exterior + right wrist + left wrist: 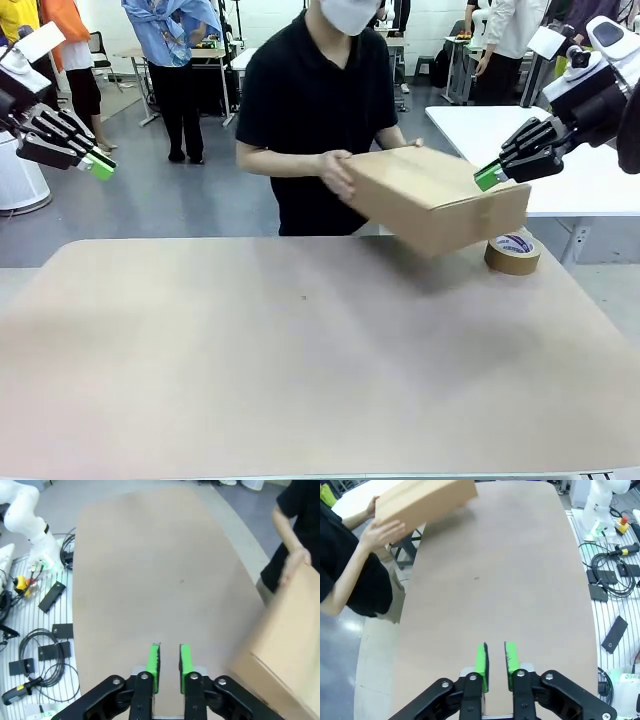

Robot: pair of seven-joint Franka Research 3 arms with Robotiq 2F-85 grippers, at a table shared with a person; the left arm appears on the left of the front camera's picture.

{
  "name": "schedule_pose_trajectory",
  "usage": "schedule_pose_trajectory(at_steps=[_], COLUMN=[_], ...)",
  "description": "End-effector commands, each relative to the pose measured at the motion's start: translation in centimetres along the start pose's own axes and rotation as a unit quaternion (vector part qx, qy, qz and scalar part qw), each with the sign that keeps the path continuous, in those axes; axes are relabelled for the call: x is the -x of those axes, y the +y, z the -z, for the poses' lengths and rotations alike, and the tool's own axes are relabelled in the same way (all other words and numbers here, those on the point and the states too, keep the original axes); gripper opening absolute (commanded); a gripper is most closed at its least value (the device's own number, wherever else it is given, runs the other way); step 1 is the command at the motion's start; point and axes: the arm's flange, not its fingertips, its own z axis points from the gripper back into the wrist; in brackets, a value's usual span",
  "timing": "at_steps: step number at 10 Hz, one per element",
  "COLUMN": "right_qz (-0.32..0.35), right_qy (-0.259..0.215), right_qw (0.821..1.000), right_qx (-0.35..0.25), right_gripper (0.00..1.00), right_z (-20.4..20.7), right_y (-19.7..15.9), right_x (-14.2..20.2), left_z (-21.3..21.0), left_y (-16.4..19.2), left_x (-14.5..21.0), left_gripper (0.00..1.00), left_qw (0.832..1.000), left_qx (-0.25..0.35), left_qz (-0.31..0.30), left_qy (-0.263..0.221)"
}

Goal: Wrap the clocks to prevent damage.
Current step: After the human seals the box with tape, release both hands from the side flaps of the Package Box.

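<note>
1. Cardboard box (pixel 437 197): closed, plain brown, carried tilted above the far right part of the table (pixel 300 360) by the person's hands (pixel 338 172), toward two o'clock from the table's centre. Its flaps are shut, so what it holds cannot be told; no clock lies in sight, and any clocks may be inside it.
2. Roll of tape (pixel 513 252): brown, lying flat on the table at about two o'clock, just beneath and beside the box's lower right corner. Whether box and roll touch cannot be told.
3. Step in hand, as a judgement: the opening stage, with the person bringing the box to the work surface; no wrapping has begun.
4. Next move, as a judgement: the box must come to rest flat on the table and be opened before either arm has anything to grasp.
5. Left gripper (pixel 495 659): raised off the table at about ten o'clock, green pads parted by a narrow gap, nothing between them.
6. Right gripper (pixel 169 661): raised at two o'clock, close by the box's right end in the front view, pads likewise slightly parted and empty.
</note>
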Motion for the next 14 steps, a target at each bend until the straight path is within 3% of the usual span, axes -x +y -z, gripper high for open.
schedule_pose_trajectory(at_steps=[1,2,4,5,6,14], right_qz=[0.022,0.027,0.038,0.041,0.042,0.051], right_qy=[0.009,0.01,0.01,0.011,0.01,0.022], right_qw=[1.0,0.999,0.999,0.999,0.999,0.998], right_qx=[0.016,0.015,0.012,0.012,0.01,-0.027], right_gripper=[0.64,1.0,1.0,1.0,1.0,1.0], right_z=[-0.09,-0.3,-0.47,-0.57,-0.6,-0.47], right_y=[0.22,0.2,0.2,0.19,0.15,0.51], right_x=[0.5,0.67,0.99,1.04,1.07,1.47], left_z=[-0.11,-0.24,-0.04,0.05,0.07,-0.03], left_y=[-0.26,-0.39,-0.65,-0.84,-0.79,-1.11], left_x=[-0.64,-0.59,-0.63,-0.66,-0.69,-0.12], left_gripper=[0.55,1.0,1.0,0.95,1.0,1.0], left_qw=[0.999,0.998,0.995,0.995,0.995,0.996], left_qx=[-0.032,-0.045,-0.068,-0.074,-0.067,-0.036], left_qz=[-0.032,-0.042,-0.061,-0.068,-0.068,-0.078], left_qy=[0.024,0.028,0.028,0.026,0.024,0.029])
